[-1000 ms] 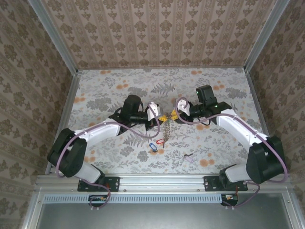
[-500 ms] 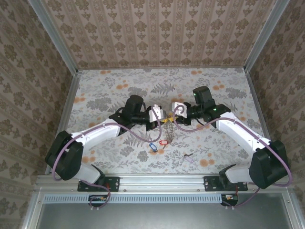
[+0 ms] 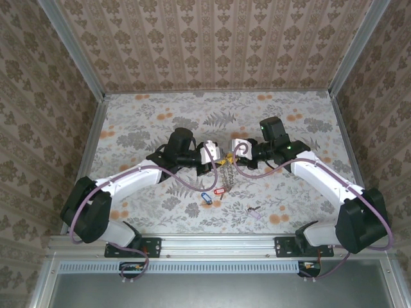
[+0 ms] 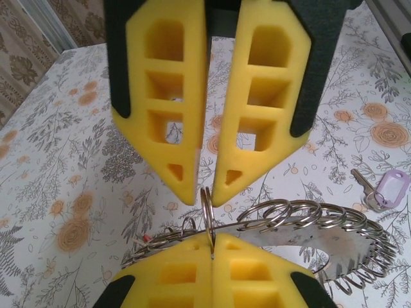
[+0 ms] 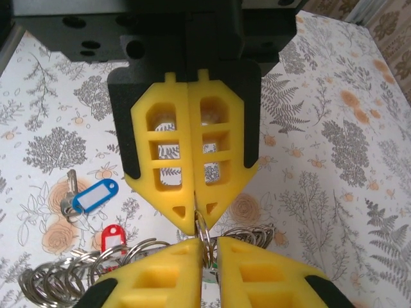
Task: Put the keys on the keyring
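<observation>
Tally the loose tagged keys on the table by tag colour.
Blue-tagged key: 1
Red-tagged key: 0
Purple-tagged key: 1
Total: 2

Table (image 3: 141, 115): white, grey ferns, orange blossoms
Walls (image 3: 212, 45): beige damask stripes
Keyring (image 4: 302, 213): silver-grey
Left tag (image 5: 95, 196): blue
Middle tag (image 5: 113, 237): red
Right tag (image 4: 392, 190): purple
Left gripper (image 4: 212, 242): yellow
Right gripper (image 5: 209, 247): yellow
</observation>
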Available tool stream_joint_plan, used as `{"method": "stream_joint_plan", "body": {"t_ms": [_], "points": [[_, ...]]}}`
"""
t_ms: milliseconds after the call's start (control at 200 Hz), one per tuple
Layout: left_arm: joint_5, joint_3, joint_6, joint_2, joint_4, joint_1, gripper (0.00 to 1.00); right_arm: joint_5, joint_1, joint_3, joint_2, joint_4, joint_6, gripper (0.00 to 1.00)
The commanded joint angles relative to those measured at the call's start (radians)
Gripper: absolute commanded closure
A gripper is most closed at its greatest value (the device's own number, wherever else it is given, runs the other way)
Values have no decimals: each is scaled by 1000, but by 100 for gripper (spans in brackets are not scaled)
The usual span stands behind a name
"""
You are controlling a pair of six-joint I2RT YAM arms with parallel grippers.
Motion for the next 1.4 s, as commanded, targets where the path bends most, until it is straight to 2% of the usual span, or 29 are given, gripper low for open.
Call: {"method": "stream_joint_plan", "body": {"t_ms": [0,100,190,295,420,535,640,700,905,1255,1390], "points": [[16,20,-11,-43,33,-5,100,11,2,-8,8,-5,-9,90],[21,15,-17,-43,43,-4,100,13,3,-4,13,-10,-12,92],[25,15,-19,-43,46,-4,100,7,1,-2,17,-16,-13,81],[24,16,-17,-43,42,-3,100,2,1,5,26,-27,-15,77],[24,20,-14,-43,36,-3,100,-3,2,16,37,-37,-13,87],[22,20,-17,-43,37,-3,100,-7,2,10,31,-20,-11,100],[35,11,-31,-40,54,2,98,-27,-1,9,26,-11,-3,100],[48,1,-53,-38,79,9,92,-50,-7,8,26,-4,7,100],[88,5,-80,-26,84,20,83,-121,-20,-2,23,46,53,100],[78,0,-84,-13,86,29,80,-187,-41,-8,14,74,91,100],[91,5,-96,-6,104,30,86,-195,-42,-7,16,74,100,100]]}}
